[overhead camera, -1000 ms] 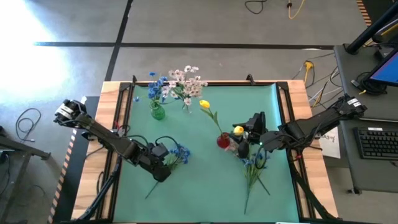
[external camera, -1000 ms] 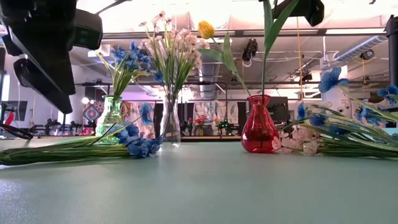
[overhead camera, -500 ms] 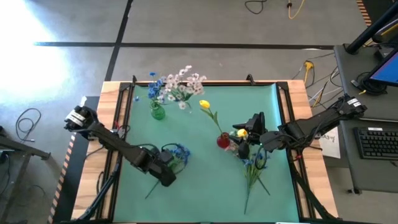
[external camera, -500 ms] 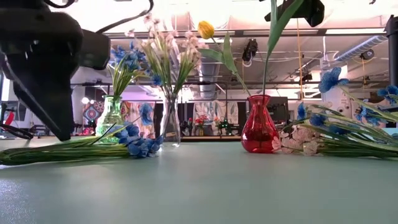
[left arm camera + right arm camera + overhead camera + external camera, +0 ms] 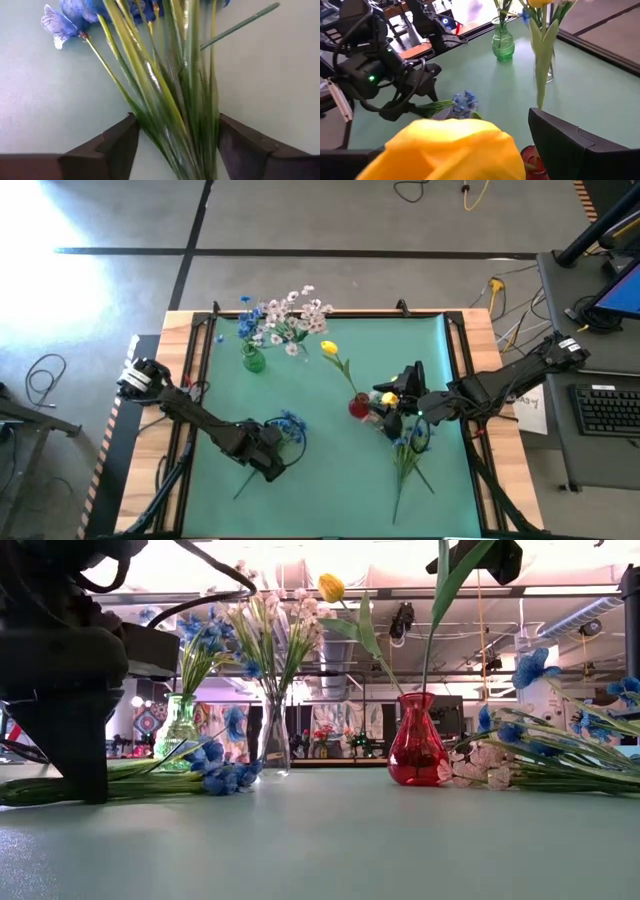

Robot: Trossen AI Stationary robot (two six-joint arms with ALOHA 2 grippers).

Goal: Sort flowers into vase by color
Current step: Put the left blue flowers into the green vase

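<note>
A blue flower (image 5: 290,423) lies on the green mat on its long green stems (image 5: 170,100). My left gripper (image 5: 177,145) points down over those stems, open, one finger on each side of the bundle. My right gripper (image 5: 390,400) hangs open above the red vase (image 5: 418,752). A yellow bud (image 5: 450,145) sits between its fingers, and the bud's stem (image 5: 430,630) runs down into the vase. Another yellow tulip (image 5: 331,587) stands in that vase. Blue flowers fill the green vase (image 5: 180,725), and pale sprays the clear vase (image 5: 275,740). My left gripper comes from above with its fingers (image 5: 120,145) across the stem bundle, whose outer leaves (image 5: 137,112) reach both inner faces. The stems lie flat on the mat. My right gripper has the yellow bud between its fingers; whether they touch it, I cannot tell.
A heap of blue and pale flowers (image 5: 408,445) lies on the mat at the right, just near-side of the red vase. The three vases stand across the far half of the mat. Wooden table edges (image 5: 180,380) frame the mat.
My left gripper has come down onto the mat over the lying blue flower's stems, shifting a little toward the near edge and tipping more steeply downward. The pale sprays in the clear vase have swung slightly toward the left.
</note>
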